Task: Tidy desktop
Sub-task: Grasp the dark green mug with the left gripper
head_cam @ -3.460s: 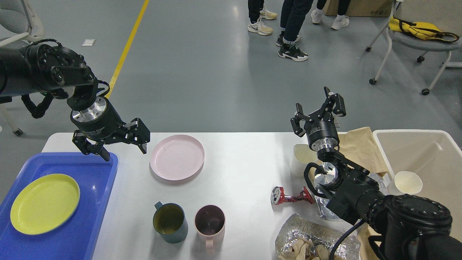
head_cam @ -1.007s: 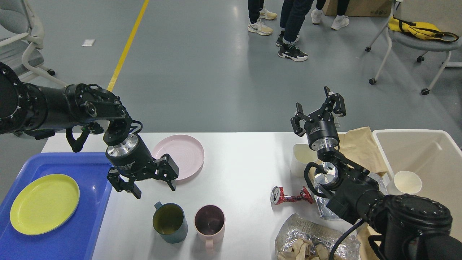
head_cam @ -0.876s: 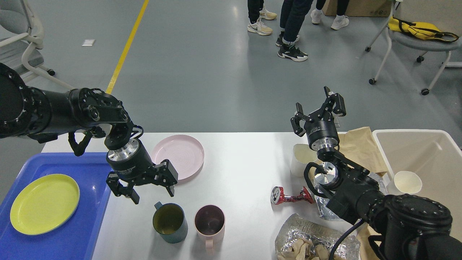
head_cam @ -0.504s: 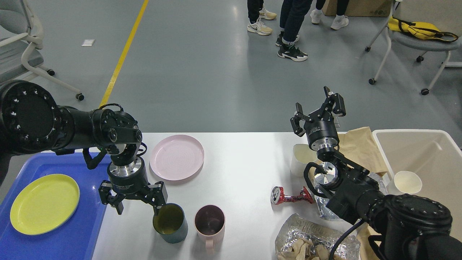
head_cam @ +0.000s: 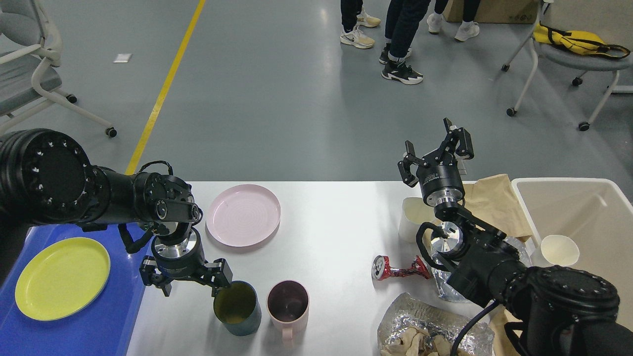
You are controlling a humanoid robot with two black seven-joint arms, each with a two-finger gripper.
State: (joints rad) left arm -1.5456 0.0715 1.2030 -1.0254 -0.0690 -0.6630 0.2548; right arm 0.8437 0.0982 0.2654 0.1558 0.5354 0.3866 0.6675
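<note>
Grey floor across upper frame; white desktop (head_cam: 336,232) fills lower centre, rigid, smooth, likely slippery. Left gripper (head_cam: 190,284), fingers spread wide, hovers at dark green mug (head_cam: 237,307) rim, lower left; probably light, stiff, best pinched by wall. Right gripper (head_cam: 435,153) spread, empty, raised centre right.

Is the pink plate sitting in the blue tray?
No, the pink plate lies on the white desktop, while the blue tray holds only the yellow plate.
</note>
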